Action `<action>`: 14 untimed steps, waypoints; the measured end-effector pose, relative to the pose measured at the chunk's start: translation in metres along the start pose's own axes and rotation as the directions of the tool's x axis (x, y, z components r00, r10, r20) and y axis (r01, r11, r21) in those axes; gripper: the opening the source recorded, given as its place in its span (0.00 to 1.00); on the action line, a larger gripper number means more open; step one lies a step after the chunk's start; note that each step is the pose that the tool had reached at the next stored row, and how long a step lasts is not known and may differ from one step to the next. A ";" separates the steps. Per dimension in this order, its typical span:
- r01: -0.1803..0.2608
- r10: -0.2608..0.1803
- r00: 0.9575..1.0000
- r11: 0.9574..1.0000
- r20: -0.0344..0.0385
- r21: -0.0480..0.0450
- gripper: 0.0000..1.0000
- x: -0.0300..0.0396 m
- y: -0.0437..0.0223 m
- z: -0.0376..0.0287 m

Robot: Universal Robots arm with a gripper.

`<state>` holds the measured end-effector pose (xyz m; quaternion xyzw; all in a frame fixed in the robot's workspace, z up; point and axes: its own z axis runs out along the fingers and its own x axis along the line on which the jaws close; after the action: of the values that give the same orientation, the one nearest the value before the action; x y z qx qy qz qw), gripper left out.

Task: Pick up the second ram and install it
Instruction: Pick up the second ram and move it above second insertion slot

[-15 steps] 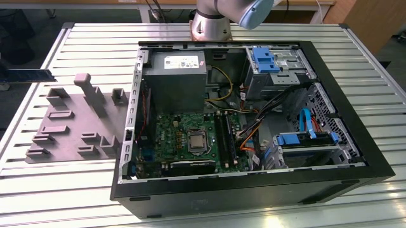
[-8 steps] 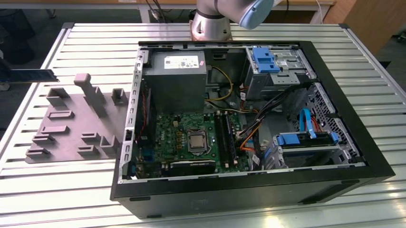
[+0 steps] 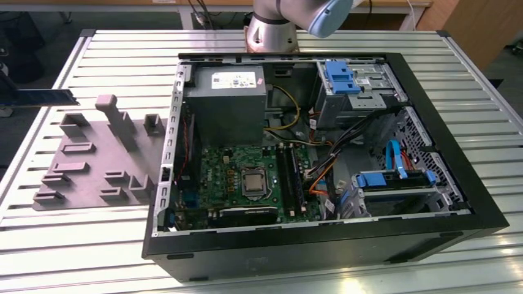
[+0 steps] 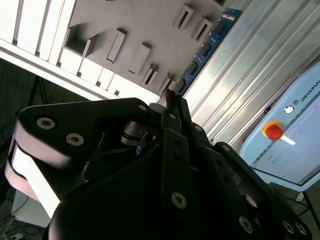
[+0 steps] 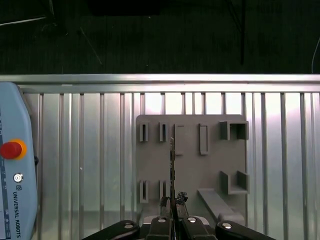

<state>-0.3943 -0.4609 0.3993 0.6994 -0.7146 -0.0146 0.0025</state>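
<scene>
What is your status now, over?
Hand shut on the second ram. Ram in the air, apart from grey tray. No obstacle seen.

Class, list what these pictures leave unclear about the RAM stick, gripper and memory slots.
- Exterior view: its left edge cuts off the held end of the second ram.
- First wrist view: the ram is edge-on, chips and label hidden.
- Second wrist view: the gripper covers the ram's held end.
- Exterior view: memory slots too small to judge whether filled.
</scene>
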 end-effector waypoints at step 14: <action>0.000 0.000 1.000 1.000 0.000 0.000 0.14 -0.0002 -0.0088 -0.0002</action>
<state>-0.3855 -0.4609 0.3993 0.6994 -0.7146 -0.0146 0.0024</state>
